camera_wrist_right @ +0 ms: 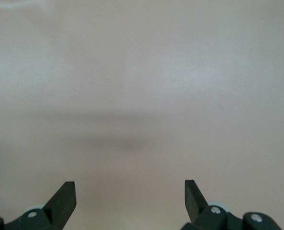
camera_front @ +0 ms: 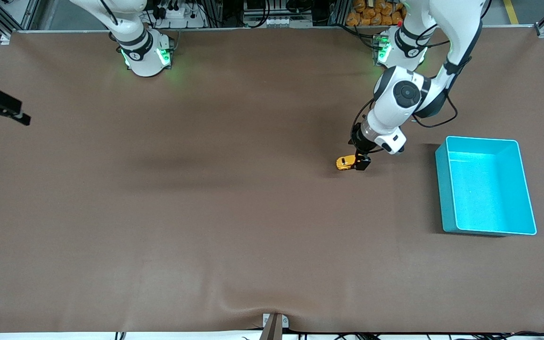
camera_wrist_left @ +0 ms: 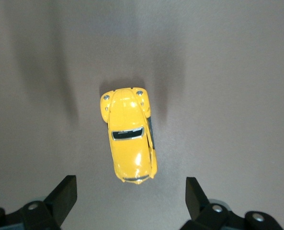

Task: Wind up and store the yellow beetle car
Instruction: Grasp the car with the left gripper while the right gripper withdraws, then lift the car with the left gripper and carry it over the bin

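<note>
We found the left pincer (camera_wrist_left: pixel 127 201) spread wide just above the yellow beetle car (camera_wrist_left: pixel 129 134), apparently straddling its tail, its length running straight between the fingers; the right pincer (camera_wrist_right: pixel 130 201), equally wide, moved over bare table (camera_front: pixel 206 212).

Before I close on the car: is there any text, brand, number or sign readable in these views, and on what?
None can be read.
Yellow beetle car: no lettering or plate shows on its roof or hood, seen from above between the open left gripper fingers.
Cyan bin: plain walls, no label.
Arm bases: small dark round marks, too small to read.
Right gripper: open over bare table, no text.
</note>
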Tool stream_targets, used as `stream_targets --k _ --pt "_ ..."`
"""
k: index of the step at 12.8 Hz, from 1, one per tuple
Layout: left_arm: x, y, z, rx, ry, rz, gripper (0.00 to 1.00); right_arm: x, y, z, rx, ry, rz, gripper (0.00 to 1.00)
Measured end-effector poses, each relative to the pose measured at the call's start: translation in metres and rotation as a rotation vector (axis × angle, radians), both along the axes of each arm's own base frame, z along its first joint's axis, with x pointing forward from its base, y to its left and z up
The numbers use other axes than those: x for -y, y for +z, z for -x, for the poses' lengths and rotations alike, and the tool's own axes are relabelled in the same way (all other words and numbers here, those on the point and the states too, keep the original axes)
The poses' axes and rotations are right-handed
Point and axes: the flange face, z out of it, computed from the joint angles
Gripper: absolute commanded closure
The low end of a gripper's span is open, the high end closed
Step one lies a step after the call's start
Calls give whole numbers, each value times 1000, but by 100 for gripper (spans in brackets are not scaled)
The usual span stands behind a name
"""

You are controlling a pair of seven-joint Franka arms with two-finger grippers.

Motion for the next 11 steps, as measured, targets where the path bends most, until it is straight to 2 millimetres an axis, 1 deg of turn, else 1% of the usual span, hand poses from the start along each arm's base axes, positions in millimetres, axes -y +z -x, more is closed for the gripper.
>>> stream_targets --k 3,6,7,10,11 --pt "0 -16 3 -24 -2 2 0 -24 -7 21 19 -5 14 0" --pt "1 -25 4 -29 -17 -1 0 -40 -4 22 36 16 47 0" --pt "0 -28 4 -31 -14 0 0 -43 -3 22 38 20 51 0" --pt "-3 -34 1 -25 -4 7 0 -42 -2 22 41 19 57 0" --pt "-3 -37 1 -22 -7 8 62 -43 0 22 46 20 57 0"
